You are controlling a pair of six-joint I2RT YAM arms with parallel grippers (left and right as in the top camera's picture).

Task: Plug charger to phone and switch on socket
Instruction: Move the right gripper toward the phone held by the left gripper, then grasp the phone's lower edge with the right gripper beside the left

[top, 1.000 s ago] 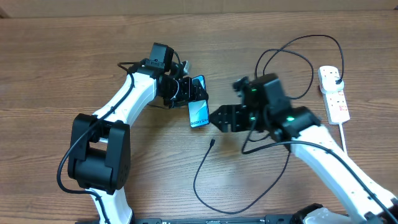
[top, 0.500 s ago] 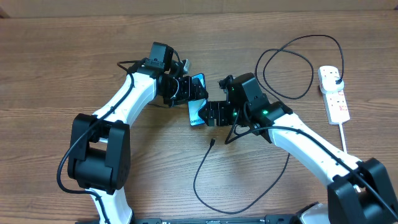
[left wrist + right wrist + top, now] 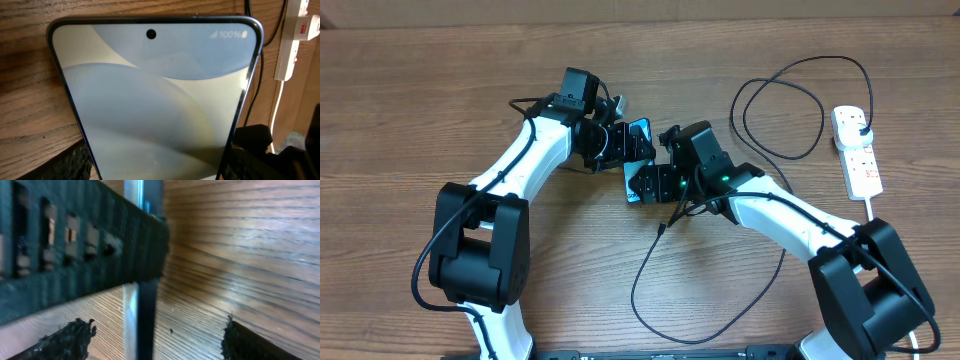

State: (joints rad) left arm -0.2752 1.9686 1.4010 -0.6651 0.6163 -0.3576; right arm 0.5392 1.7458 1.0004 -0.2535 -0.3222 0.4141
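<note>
At the centre of the brown wood-grain table (image 3: 410, 110), the small rectangular smartphone with a light-blue screen and dark edge (image 3: 150, 100) was clamped by its long edges in the left gripper (image 3: 632, 150). In the left wrist view, the black textured fingers (image 3: 75, 162) bore on both sides of the case. That view showed the screen lit, with a punch-hole camera (image 3: 151, 34) at top centre and a battery indicator in the top corner. In the overhead view, the right gripper (image 3: 645, 185) stood over the lower end of the smartphone and hid part of the screen. Its jaws stood well apart: in the right wrist view the two fingertips (image 3: 70, 337) sat at opposite sides of the frame, and the thin edge of the smartphone ran between them, touched by neither. The long thin black charger cable (image 3: 633, 285) lay loose on the table. Its small connector tip (image 3: 662, 228) rested just beside the right gripper on the near side, apart from the smartphone and held by neither gripper. At the far right the cable formed loose loops and ended at a black plug (image 3: 861, 121) seated in the far end of the narrow white power strip with red markings (image 3: 860, 165). The power strip lay well apart from the smartphone, and its white cord (image 3: 872, 215) led toward the near edge. The switch positions could not be determined.
</note>
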